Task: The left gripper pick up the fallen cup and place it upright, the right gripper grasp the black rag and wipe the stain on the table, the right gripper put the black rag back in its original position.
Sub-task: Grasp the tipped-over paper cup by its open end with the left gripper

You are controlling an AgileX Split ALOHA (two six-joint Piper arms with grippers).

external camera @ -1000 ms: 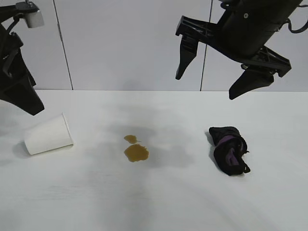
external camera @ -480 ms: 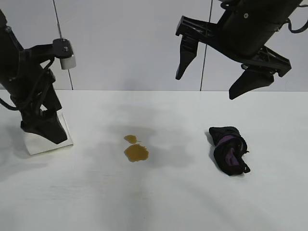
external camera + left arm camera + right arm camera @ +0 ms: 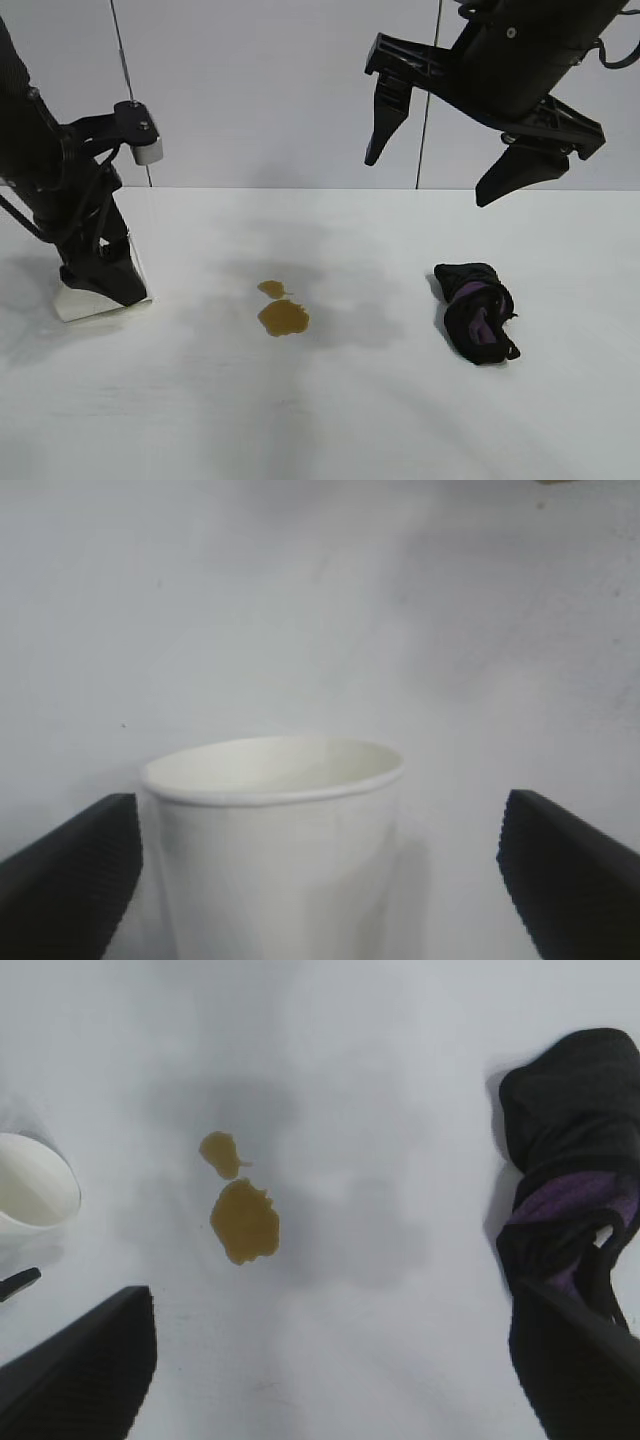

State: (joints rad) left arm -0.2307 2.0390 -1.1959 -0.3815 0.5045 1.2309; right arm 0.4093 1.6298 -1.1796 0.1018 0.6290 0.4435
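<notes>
While the plain white tapered paper cup [image 3: 80, 298] lies on its side at the left edge of the wide matte white table [image 3: 330, 400], the slim black left gripper [image 3: 100, 275] stands low over it with its two pointed fingers [image 3: 70, 880] spread wide, one on each side of the cup body. It holds nothing yet. In the left wrist view the cup [image 3: 272, 840] sits between the fingers, nearer to one of them, its rolled rim partly facing the camera.

The step in hand is the first one, picking up the fallen cup. The next move, I think, calls for going a little lower, closing softly so the thin wall does not crush, then lifting and turning the cup upright.

The bulky black right gripper [image 3: 450, 150] hangs high over the middle of the table, released and idle. The small brown-amber stain [image 3: 280, 312] is not wiped, and the bunched black rag with purple patches [image 3: 477, 312] lies untouched at the right.

Compared with one second ago, the left gripper has come down from above the cup to around it; the cup, stain, rag and right gripper have not moved.
</notes>
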